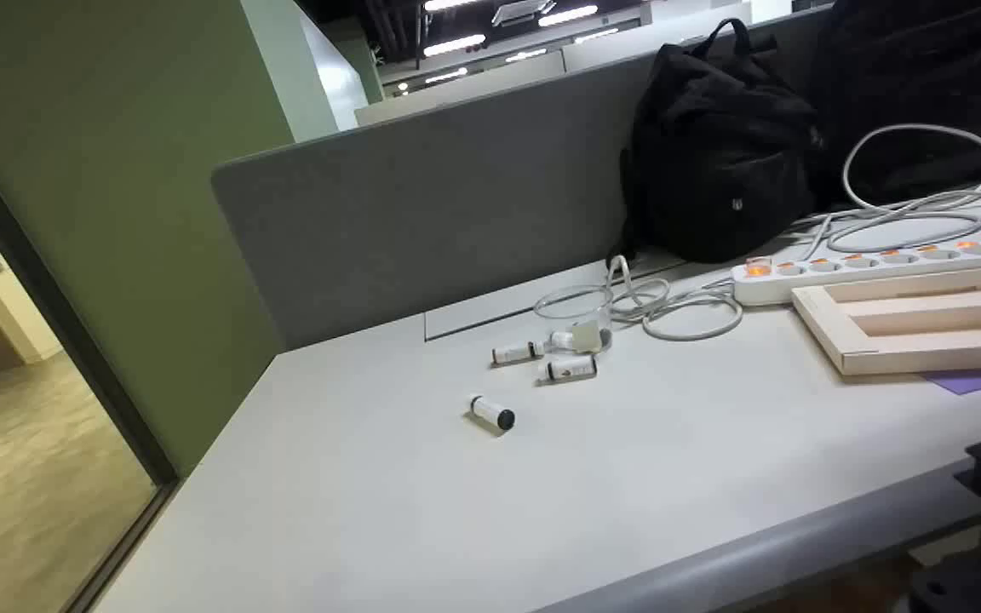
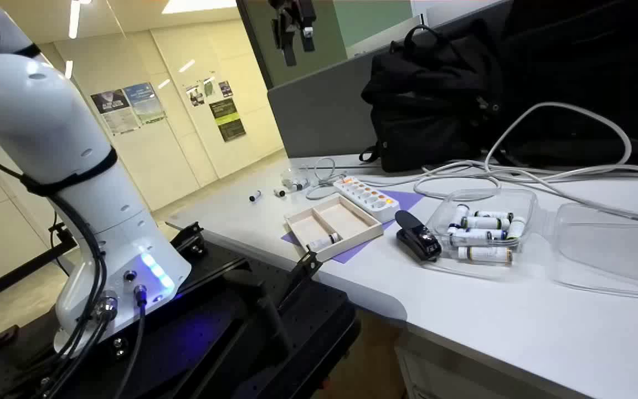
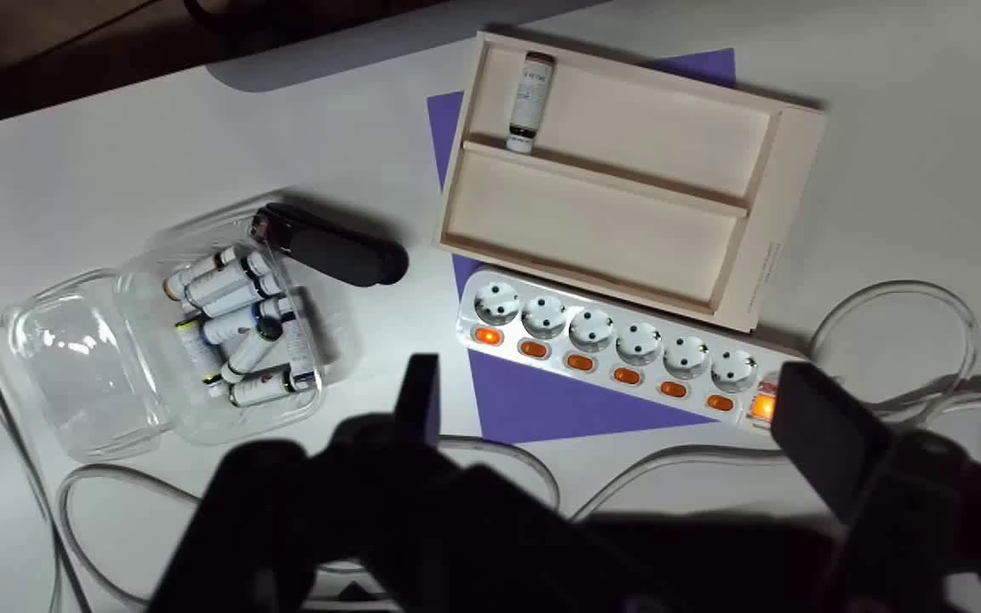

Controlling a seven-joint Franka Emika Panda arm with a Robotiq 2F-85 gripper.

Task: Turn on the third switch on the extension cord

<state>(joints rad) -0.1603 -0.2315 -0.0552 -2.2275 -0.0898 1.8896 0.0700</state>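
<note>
Your end effector hangs well above the worktop, its fingers spread wide and holding nothing. You are probably lining up; bringing them together would likely give you a narrower tip for pressing.

Left to right in the wrist view, you first meet the lid, folded out from the tub, presumably so the vials inside can be reached. Next comes the black gadget, touching or just beside the tub and apart from your target.

Then the purple sheet runs beneath both tray and strip, perhaps as a placing mark. One vial lies in the tray, in the compartment farther from the strip. Your strip sits close along the tray's edge, sockets bare and switches on the side away from the tray, so the tray should not block a press from above.

Its leftmost switch and the main switch glow, which suggests the strip has power. The third switch from the left is unlit; check which end you should count from. Farthest right, the cable loops slack, so the strip may slide if you push sideways; a finger hides where they join.
</note>
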